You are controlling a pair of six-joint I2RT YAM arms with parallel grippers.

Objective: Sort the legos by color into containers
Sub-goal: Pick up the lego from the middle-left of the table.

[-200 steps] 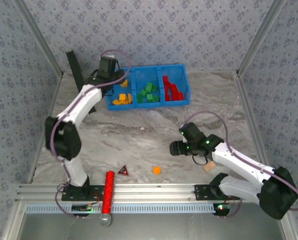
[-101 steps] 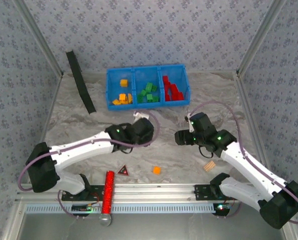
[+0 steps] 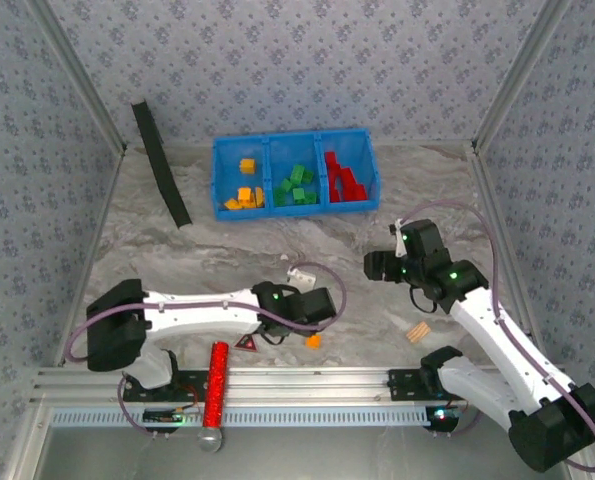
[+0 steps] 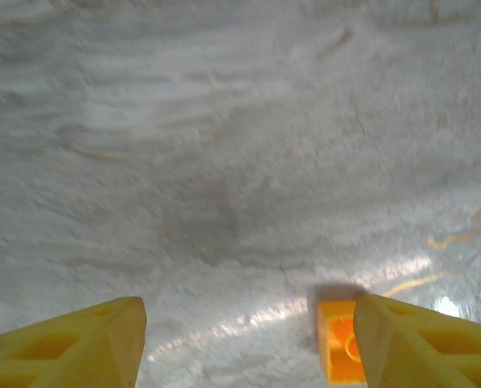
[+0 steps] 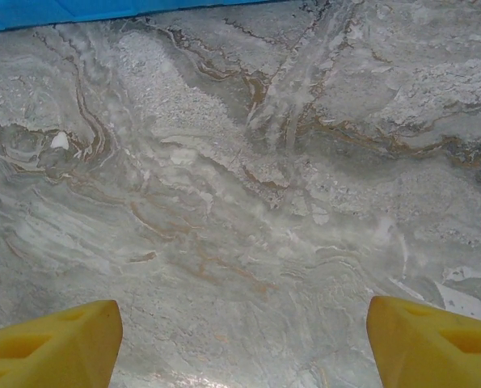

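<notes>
An orange lego (image 3: 313,341) lies alone on the marble near the front edge. My left gripper (image 3: 310,322) hangs just over it and is open. In the left wrist view the orange lego (image 4: 337,339) sits on the table between the fingers, close against the inner side of the right fingertip (image 4: 418,347); the left gripper (image 4: 248,347) holds nothing. At the back stands the blue tray (image 3: 267,208), its compartments holding orange, green and red legos. My right gripper (image 3: 369,266) hovers open over bare marble right of centre, with nothing between its fingers (image 5: 54,347).
A dark triangle with a red centre (image 3: 245,343) lies just left of the orange lego. A tan wooden block (image 3: 417,331) rests under the right arm. A red cylinder (image 3: 215,385) lies across the front rail. A black strip (image 3: 160,163) leans at the back left. The tray's blue edge (image 5: 103,10) tops the right wrist view.
My left arm has swung from the tray's left compartment down to the front, ending over the orange lego. The right gripper has drifted back and to the right.
</notes>
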